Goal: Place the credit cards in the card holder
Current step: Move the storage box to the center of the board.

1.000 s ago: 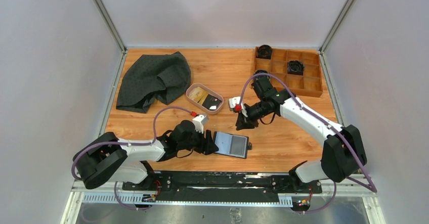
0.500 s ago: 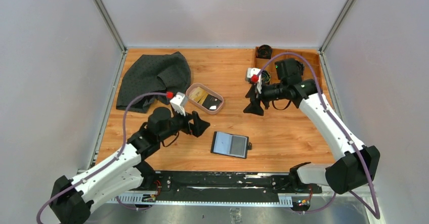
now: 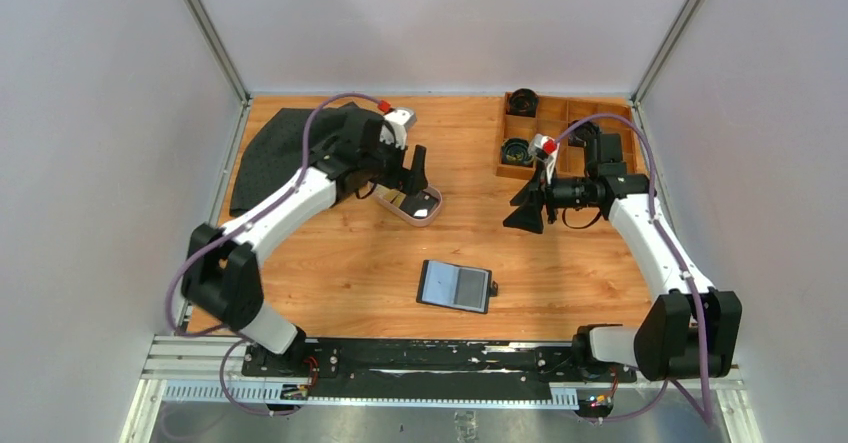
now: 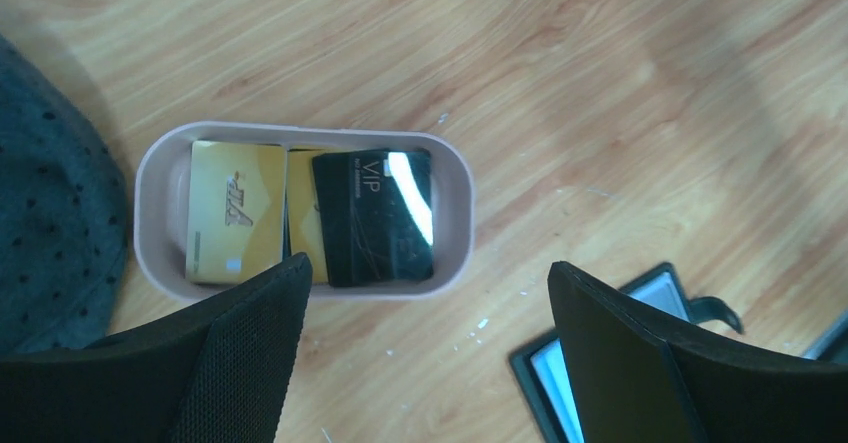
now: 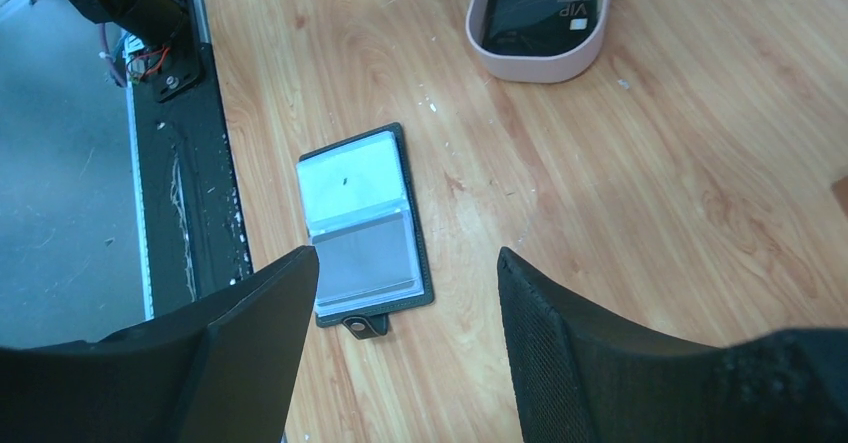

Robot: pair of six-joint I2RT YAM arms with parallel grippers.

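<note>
Black card holder [image 3: 456,286] open flat, long axis left-right; left tool [image 4: 425,278], right tool [image 5: 405,258] spread.

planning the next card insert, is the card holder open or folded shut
Open: the card holder lies spread flat, its clear pockets facing up.

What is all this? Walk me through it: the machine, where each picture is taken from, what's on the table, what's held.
Two robot arms are bolted at the near edge of a wooden table. The wide picture looks down from above and behind them; the other two come from a camera on each wrist, with that arm's own dark fingers at the bottom. The left tool hangs open over a pinkish tray holding a black card and gold cards. The right tool, also open, faces the open card holder. A grey cloth and a wooden box lie at the back. Nothing is held.
</note>
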